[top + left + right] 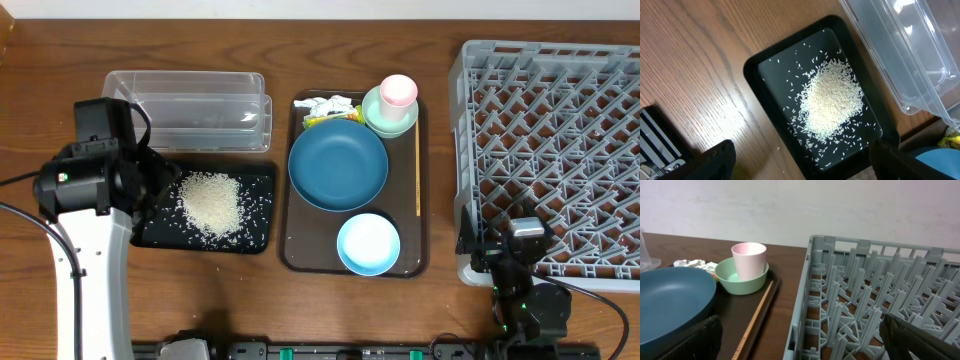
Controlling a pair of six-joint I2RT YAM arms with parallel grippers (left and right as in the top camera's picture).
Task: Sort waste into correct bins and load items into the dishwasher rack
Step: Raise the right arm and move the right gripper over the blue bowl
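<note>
Overhead view: the crumpled tissue (325, 103) and yellow wrapper (322, 121) lie in the brown tray's (300, 230) upper left corner, to frame right of the released left gripper (158, 186), which hangs over the rice (210, 203) in the black tray (255, 235). The right gripper (805, 345), also released, sits farther off.

light: bright, even | glare: clear container (910, 55) | blur: fingers (715, 160)
</note>
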